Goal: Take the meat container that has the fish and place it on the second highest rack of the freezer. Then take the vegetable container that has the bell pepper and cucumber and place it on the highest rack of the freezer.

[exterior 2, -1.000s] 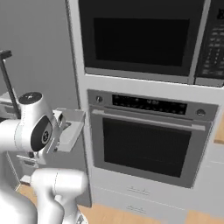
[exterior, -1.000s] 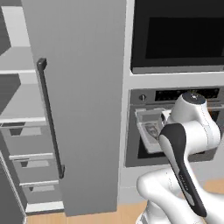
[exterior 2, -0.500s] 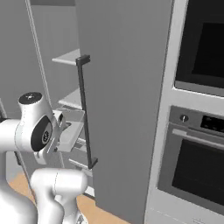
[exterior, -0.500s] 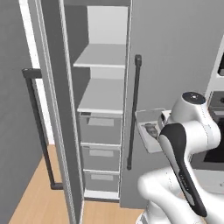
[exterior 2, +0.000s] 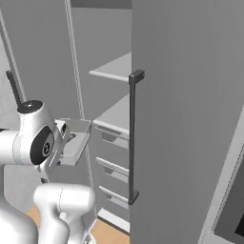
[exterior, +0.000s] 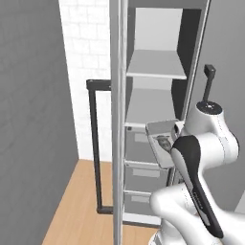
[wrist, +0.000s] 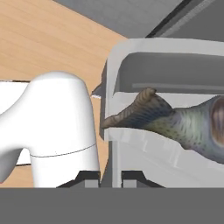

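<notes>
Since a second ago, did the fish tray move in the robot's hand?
No. The fish tray sits the same beside the robot's white wrist; the freezer shifted because the base drove.

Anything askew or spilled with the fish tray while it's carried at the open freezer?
Nothing spilled. The fish lies inside its container, which the gripper clamps by the rim, roughly level beside the freezer shelves. Only oddity: the tail curls up over the tray's wall.

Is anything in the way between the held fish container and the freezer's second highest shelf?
No. In the left base view the container with the fish sits just in front of that shelf, the door open, the gap bare. The gripper clamps its rim.
</notes>
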Controlling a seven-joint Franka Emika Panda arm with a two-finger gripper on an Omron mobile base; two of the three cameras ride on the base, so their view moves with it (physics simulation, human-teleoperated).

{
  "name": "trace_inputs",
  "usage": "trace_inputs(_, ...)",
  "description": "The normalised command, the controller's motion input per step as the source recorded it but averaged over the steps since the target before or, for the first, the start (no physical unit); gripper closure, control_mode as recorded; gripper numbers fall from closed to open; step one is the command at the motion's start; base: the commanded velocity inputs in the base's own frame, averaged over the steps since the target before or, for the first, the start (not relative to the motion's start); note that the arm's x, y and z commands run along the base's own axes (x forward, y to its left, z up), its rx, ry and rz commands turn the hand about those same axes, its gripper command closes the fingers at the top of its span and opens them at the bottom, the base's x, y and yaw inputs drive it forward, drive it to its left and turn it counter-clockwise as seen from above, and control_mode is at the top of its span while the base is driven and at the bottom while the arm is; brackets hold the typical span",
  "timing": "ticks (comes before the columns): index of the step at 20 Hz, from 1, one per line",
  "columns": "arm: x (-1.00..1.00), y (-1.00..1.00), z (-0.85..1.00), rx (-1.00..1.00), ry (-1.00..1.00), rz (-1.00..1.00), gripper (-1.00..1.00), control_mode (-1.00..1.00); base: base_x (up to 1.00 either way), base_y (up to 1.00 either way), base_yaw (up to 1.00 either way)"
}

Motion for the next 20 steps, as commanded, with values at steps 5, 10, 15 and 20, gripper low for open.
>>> trace_inputs(5, 0.00, 0.00, 0.00, 0.00, 0.00, 0.00, 1.00, 1.00, 0.59, 0.00, -0.01)
trace_inputs(10, 0.00, 0.00, 0.00, 0.00, 0.00, 0.00, 1.00, 1.00, 0.35, 0.10, 0.00)
trace_inputs(15, 0.00, 0.00, 0.00, 0.00, 0.00, 0.00, 1.00, 1.00, 0.43, 0.01, -0.11)
trace_inputs(20, 0.00, 0.00, 0.00, 0.00, 0.00, 0.00, 1.00, 1.00, 0.42, -0.03, -0.31)
